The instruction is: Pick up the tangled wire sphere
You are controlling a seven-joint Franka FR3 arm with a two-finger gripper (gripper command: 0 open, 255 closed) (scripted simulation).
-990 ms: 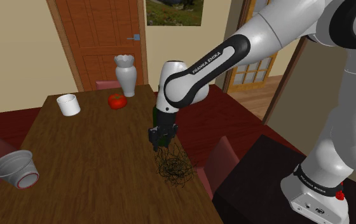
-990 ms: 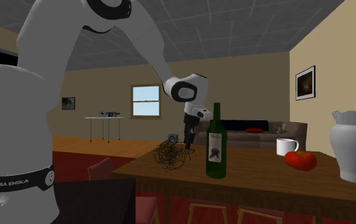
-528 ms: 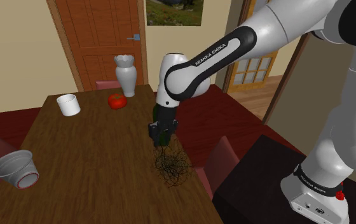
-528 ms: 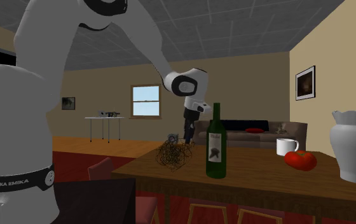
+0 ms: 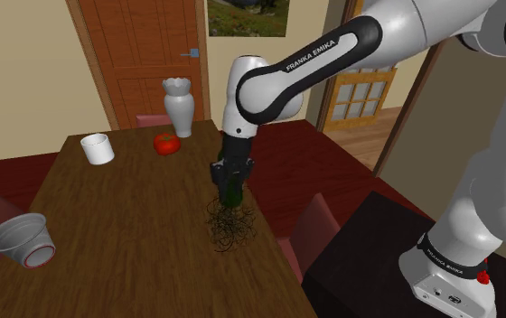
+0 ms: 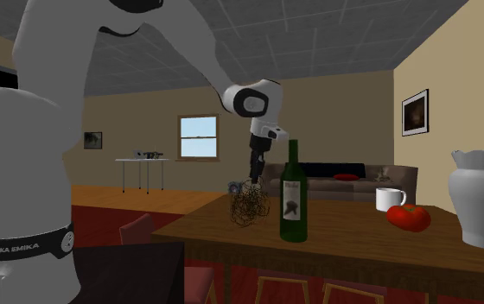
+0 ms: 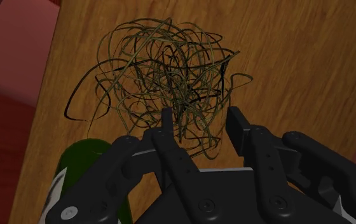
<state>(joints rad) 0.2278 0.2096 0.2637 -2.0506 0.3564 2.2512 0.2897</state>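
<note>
Fronting a brown door point(image 5: 138, 63), the wooden table point(image 5: 116, 217) has at its long edge a loose olive-black wire sphere point(image 5: 230, 224), clasped between narrowed gripper point(image 7: 201, 121) fingers.

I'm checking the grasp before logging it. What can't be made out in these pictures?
1. Whether the wire ball is off the table: both exterior views, thin strands merge with the wood beneath.
2. The bottle: wrist view, cut by the bottom edge and covered by the gripper.
3. Wording on its label: second exterior view, too small.
</note>
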